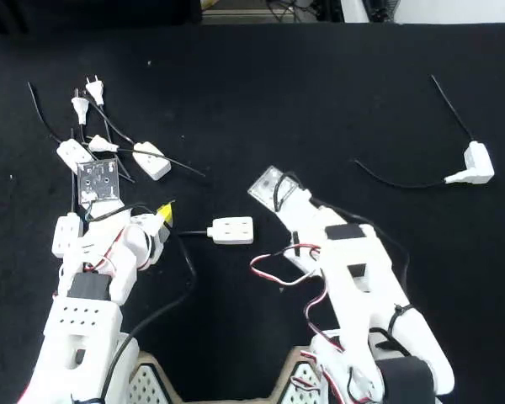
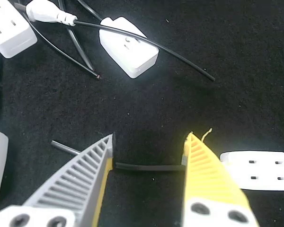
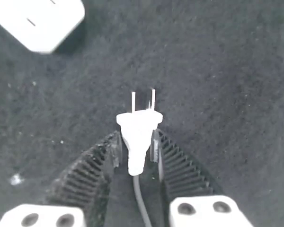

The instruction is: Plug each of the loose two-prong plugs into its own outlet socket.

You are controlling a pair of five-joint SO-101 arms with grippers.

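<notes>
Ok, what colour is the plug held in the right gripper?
The plug is plain white; the right wrist view shows it best.

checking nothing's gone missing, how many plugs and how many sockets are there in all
two-prong plugs: 5, one of them held in the right gripper
outlet sockets: 5
total: 10

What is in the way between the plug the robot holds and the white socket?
Nothing visible. The plug, pinched in the right fingers, has only bare black table between it and the socket.
</notes>
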